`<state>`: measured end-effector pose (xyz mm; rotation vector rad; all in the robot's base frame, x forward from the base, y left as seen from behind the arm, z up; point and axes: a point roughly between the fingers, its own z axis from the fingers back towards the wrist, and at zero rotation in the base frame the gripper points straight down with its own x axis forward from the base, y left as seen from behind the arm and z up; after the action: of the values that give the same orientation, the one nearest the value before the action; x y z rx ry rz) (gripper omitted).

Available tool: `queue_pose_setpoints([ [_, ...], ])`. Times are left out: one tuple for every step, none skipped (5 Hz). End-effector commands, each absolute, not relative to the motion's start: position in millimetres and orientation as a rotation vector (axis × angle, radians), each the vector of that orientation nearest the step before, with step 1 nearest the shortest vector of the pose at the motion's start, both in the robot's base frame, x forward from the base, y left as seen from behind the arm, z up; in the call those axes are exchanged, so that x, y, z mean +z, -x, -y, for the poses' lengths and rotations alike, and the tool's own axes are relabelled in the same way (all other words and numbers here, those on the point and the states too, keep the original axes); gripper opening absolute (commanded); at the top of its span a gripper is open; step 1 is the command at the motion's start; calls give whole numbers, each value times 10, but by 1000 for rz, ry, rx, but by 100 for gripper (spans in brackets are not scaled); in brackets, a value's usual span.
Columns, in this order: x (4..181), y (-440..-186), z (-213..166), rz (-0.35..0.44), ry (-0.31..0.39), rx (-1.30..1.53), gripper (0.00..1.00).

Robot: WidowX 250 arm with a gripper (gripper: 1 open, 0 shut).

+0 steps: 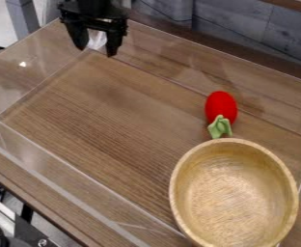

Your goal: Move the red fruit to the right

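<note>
The red fruit point(220, 107) lies on the wooden table at the right, its green stem point(219, 127) pointing toward the wooden bowl. My black gripper point(95, 41) hangs at the upper left, far from the fruit. Its two fingers are spread apart with nothing between them.
A large wooden bowl point(234, 193) sits at the lower right, just in front of the fruit. A clear plastic wall point(38, 159) runs around the table surface. A grey backdrop lies behind the far edge.
</note>
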<state>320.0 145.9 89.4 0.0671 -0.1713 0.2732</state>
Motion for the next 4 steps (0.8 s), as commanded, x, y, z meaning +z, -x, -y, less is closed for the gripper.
queue_pose_setpoints([
  [990, -3161, -1563, 200, -83, 277, 100],
  [989, -3144, -1634, 209, -84, 264, 100],
  [955, -3152, -1465, 215, -77, 211, 100],
  [979, -3204, -1279, 234, -74, 164, 100],
])
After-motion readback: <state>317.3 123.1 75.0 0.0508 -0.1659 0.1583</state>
